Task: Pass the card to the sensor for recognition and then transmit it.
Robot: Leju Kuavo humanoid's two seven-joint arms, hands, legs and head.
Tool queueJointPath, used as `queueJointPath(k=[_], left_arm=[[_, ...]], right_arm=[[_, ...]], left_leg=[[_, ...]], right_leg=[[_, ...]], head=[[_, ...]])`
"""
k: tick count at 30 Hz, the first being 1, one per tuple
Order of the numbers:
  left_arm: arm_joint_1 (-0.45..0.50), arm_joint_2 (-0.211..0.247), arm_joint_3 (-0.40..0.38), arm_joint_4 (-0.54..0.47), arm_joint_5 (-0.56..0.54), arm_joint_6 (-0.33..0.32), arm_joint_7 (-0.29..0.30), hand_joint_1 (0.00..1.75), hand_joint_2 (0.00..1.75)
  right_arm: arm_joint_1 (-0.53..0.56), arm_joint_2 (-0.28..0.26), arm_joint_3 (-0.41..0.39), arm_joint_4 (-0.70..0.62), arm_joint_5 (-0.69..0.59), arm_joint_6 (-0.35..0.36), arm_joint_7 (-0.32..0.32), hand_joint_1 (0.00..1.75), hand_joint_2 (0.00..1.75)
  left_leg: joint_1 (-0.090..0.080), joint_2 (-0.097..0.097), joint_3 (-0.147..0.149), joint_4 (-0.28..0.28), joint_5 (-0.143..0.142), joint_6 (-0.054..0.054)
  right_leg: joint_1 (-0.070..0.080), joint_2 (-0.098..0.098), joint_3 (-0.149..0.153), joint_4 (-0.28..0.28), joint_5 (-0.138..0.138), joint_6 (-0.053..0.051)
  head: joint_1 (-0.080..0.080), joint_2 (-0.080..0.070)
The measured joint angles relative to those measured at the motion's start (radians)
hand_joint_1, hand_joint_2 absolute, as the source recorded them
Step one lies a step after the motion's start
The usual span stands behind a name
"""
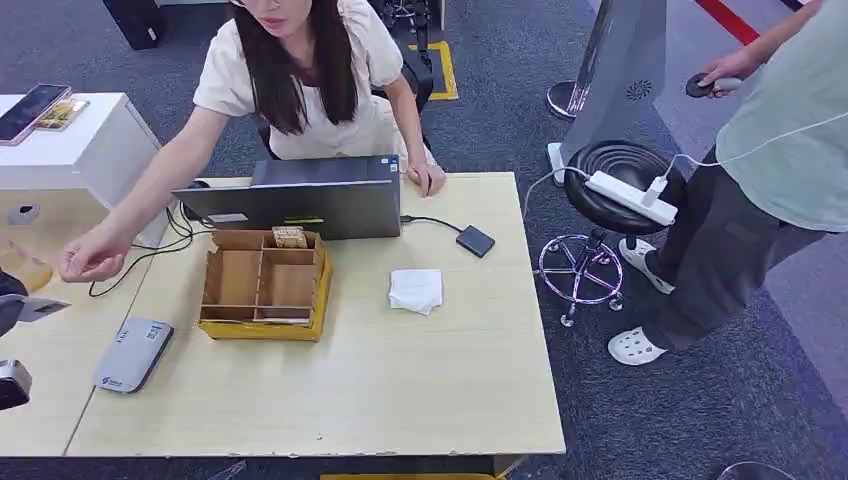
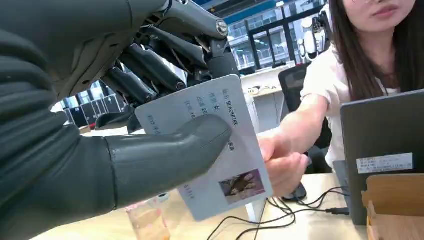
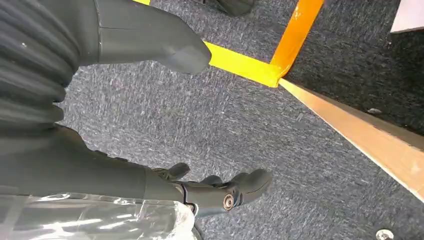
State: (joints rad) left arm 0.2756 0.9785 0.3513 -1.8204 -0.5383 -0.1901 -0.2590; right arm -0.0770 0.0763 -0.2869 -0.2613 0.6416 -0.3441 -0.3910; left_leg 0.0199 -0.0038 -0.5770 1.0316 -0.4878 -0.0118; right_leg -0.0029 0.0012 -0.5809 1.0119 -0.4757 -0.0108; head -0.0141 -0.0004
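The left hand (image 2: 150, 125) pinches the card (image 2: 215, 145) between its thick thumb and the darker fingers (image 2: 145, 70) behind it, holding it up above the left end of the wooden table (image 1: 400, 390). The card is pale, with printed lines and a small photo at one corner. A person's hand (image 2: 282, 162) reaches in from the far side and meets the card's edge (whether it grips or only touches, I cannot tell). On the table the grey sensor (image 1: 133, 353) lies flat near the left front, apart from the card. Just to its right sits an open cardboard box (image 1: 265, 285) with dividers, and behind that a laptop (image 1: 300, 200). A folded white cloth (image 1: 416, 290) lies right of the box. The right hand (image 3: 165, 120) hangs over grey carpet (image 3: 280, 140) beside yellow floor tape (image 3: 250, 65), its fingers apart and holding nothing.
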Motion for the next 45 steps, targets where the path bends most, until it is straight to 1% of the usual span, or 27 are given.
queueJointPath(k=[4,5,6,7,13,15,16,17,18,21,22,23,24,25,26,27,29,33,36,37,38,39,41,43,44,45], left_arm=[[0.001,-0.016,0.014,0.0,0.002,0.025,-0.013,1.75,1.75],[0.0,-0.022,0.019,0.0,0.007,0.03,-0.017,1.71,1.75],[-0.003,-0.031,0.025,0.0,0.016,0.038,-0.02,1.71,1.75],[-0.007,-0.034,0.027,0.0,0.021,0.039,-0.021,1.75,1.75],[-0.008,-0.034,0.027,0.0,0.021,0.039,-0.021,1.75,1.75],[-0.041,-0.079,0.042,0.011,0.083,0.035,-0.025,1.75,1.75],[-0.062,-0.118,0.043,0.029,0.145,0.013,-0.024,1.69,1.75],[-0.09,-0.161,0.043,0.056,0.218,-0.024,0.01,1.75,1.75],[-0.114,-0.193,0.043,0.09,0.26,-0.055,0.067,1.75,1.75],[-0.129,-0.22,0.042,0.121,0.27,-0.064,0.079,1.75,1.75],[-0.136,-0.227,0.042,0.129,0.277,-0.066,0.083,1.68,1.75],[-0.146,-0.237,0.042,0.139,0.298,-0.072,0.103,1.59,1.75],[-0.158,-0.252,0.042,0.153,0.324,-0.072,0.13,1.59,1.75],[-0.165,-0.265,0.042,0.166,0.332,-0.065,0.142,1.48,1.75],[-0.168,-0.277,0.039,0.18,0.33,-0.053,0.143,1.17,1.75],[-0.17,-0.289,0.037,0.192,0.326,-0.042,0.143,1.45,1.75],[-0.173,-0.306,0.035,0.205,0.326,-0.03,0.142,1.5,1.75],[-0.178,-0.335,0.035,0.221,0.374,-0.031,0.149,1.48,1.75],[-0.197,-0.361,0.035,0.239,0.395,-0.022,0.192,1.47,1.75],[-0.203,-0.371,0.035,0.249,0.391,-0.008,0.209,1.27,1.75],[-0.209,-0.377,0.034,0.26,0.385,0.006,0.224,1.52,1.75],[-0.218,-0.385,0.033,0.271,0.38,0.02,0.239,1.48,1.75],[-0.24,-0.406,0.032,0.303,0.387,0.051,0.279,1.5,1.75],[-0.256,-0.429,0.031,0.329,0.403,0.07,0.303,1.5,1.75],[-0.265,-0.439,0.029,0.343,0.42,0.081,0.317,1.59,1.75],[-0.27,-0.448,0.028,0.357,0.431,0.096,0.326,1.61,1.75]], right_arm=[[0.0,0.0,0.0,0.0,0.0,0.0,0.0,0.0,1.75],[0.0,0.0,0.0,0.0,0.001,0.0,0.0,0.0,1.75],[0.0,0.0,0.0,0.0,0.001,0.0,0.0,0.0,1.75],[0.0,0.0,0.0,0.0,0.002,0.0,0.0,0.0,1.75],[0.0,0.0,0.0,0.0,0.002,0.0,0.0,0.0,1.75],[-0.001,0.0,0.0,0.0,0.002,0.0,0.0,0.0,1.75],[0.0,0.0,0.0,0.0,0.002,-0.001,0.0,0.0,1.75],[-0.001,0.0,0.0,0.0,0.002,-0.003,0.0,0.0,1.75],[0.0,0.0,0.0,0.0,0.002,-0.005,0.0,0.0,1.75],[0.0,0.0,0.0,0.0,0.002,-0.009,0.0,0.0,1.75],[0.0,0.0,0.0,0.0,0.002,-0.011,0.0,0.0,1.75],[0.0,0.0,0.0,0.0,0.002,-0.014,0.0,0.0,1.75],[0.0,0.0,0.0,0.0,0.002,-0.017,0.0,0.0,1.75],[0.0,0.001,0.0,0.0,0.002,-0.018,0.0,0.0,1.75],[0.0,0.002,0.0,0.0,0.0,-0.019,-0.002,0.0,1.75],[0.0,0.002,0.0,0.0,0.0,-0.019,-0.002,0.0,1.75],[0.001,0.003,0.0,0.0,0.0,-0.02,-0.003,0.0,1.75],[0.002,0.003,0.0,0.0,-0.001,-0.024,-0.003,0.0,1.75],[0.002,0.003,-0.003,0.0,-0.002,-0.029,-0.003,0.0,1.75],[0.002,0.003,-0.005,0.0,-0.001,-0.032,-0.003,0.0,1.75],[0.002,0.003,-0.006,0.0,-0.001,-0.034,-0.003,0.0,1.75],[0.002,0.003,-0.006,0.0,-0.001,-0.035,-0.003,0.0,1.75],[0.002,0.003,-0.008,0.0,0.0,-0.038,0.0,0.0,1.75],[0.002,0.005,-0.008,0.0,0.001,-0.039,0.0,0.0,1.75],[0.002,0.005,-0.01,0.0,0.002,-0.041,0.0,0.0,1.75],[0.002,0.005,-0.01,0.0,0.002,-0.042,0.0,0.0,1.75]], left_leg=[[0.0,0.0,0.0,0.0,0.0,0.0],[0.0,0.0,0.0,0.0,0.0,0.0],[0.0,0.0,0.0,0.0,0.0,0.0],[0.0,0.0,0.0,0.0,0.0,0.0],[0.0,0.0,0.0,0.0,0.0,0.0],[0.0,0.0,0.0,0.0,0.0,0.0],[0.0,0.0,0.0,0.0,0.0,0.0],[0.0,0.0,0.0,0.0,0.0,0.0],[0.0,0.0,0.0,0.0,0.0,0.0],[0.0,0.0,0.0,0.0,0.0,0.0],[0.0,0.0,0.0,0.0,0.0,0.0],[0.0,0.0,0.0,0.0,0.0,0.0],[-0.001,0.0,0.0,0.0,0.0,0.0],[0.0,0.0,0.0,0.0,0.0,0.0],[0.0,0.0,0.0,0.0,0.0,0.0],[0.0,0.001,0.0,0.0,0.0,0.0],[0.0,0.001,0.0,0.0,0.0,0.0],[0.0,0.0,0.0,0.0,0.0,0.0],[0.0,0.0,0.0,0.0,0.0,0.0],[0.0,0.0,0.0,0.0,0.0,0.0],[0.0,0.0,0.0,0.0,0.0,0.0],[0.0,0.0,0.0,0.0,0.0,0.0],[0.0,0.0,0.0,0.0,0.0,0.0],[0.0,0.0,0.0,0.0,0.0,0.0],[0.0,0.0,0.0,0.0,0.0,0.0],[0.0,0.001,0.0,0.0,0.0,0.0]], right_leg=[[0.0,0.0,0.0,0.0,0.0,0.0],[0.0,0.0,0.0,0.0,0.0,0.0],[0.0,0.0,0.0,0.0,0.0,0.0],[0.0,0.0,0.0,0.0,0.0,0.0],[0.0,0.0,0.0,0.0,0.0,0.0],[0.0,0.0,0.0,0.0,0.0,0.0],[0.0,0.0,0.0,0.0,0.0,0.0],[0.0,0.0,0.0,0.0,0.0,0.0],[0.0,0.0,0.0,0.0,0.0,0.0],[0.0,0.0,0.0,0.0,0.0,0.0],[0.0,0.0,0.0,0.0,0.0,0.0],[0.0,0.0,0.0,0.0,0.0,0.0],[-0.001,0.0,0.0,0.0,0.0,0.0],[0.0,0.0,0.0,0.0,0.0,0.0],[0.0,0.0,0.0,0.0,0.0,0.0],[0.0,0.001,0.0,0.0,0.0,0.0],[0.0,0.001,-0.001,0.0,0.0,0.0],[0.0,0.0,-0.001,0.0,0.0,0.0],[0.0,0.0,0.0,0.0,0.0,0.0],[0.0,0.0,-0.001,0.0,0.0,0.0],[0.0,0.0,-0.001,0.0,0.0,0.0],[0.0,0.0,-0.001,0.0,0.0,0.0],[0.0,0.0,-0.001,0.0,0.0,0.0],[0.0,0.0,-0.001,0.0,0.0,0.0],[0.0,0.0,-0.001,0.0,0.0,0.0],[0.0,0.001,-0.001,0.0,0.0,0.0]], head=[[0.0,0.0],[0.0,0.0],[0.0,0.0],[0.0,0.0],[0.0,0.0],[0.0,0.0],[0.0,0.0],[0.0,0.0],[0.0,0.0],[0.0,0.0],[0.0,0.0],[0.0,0.0],[0.0,0.0],[0.0,0.0],[0.0,0.0],[0.0,0.0],[0.0,0.0],[0.0,0.0],[0.0,0.0],[0.0,0.0],[0.0,0.0],[0.0,0.0],[0.0,0.0],[0.0,0.0],[0.0,0.0],[0.0,0.0]])
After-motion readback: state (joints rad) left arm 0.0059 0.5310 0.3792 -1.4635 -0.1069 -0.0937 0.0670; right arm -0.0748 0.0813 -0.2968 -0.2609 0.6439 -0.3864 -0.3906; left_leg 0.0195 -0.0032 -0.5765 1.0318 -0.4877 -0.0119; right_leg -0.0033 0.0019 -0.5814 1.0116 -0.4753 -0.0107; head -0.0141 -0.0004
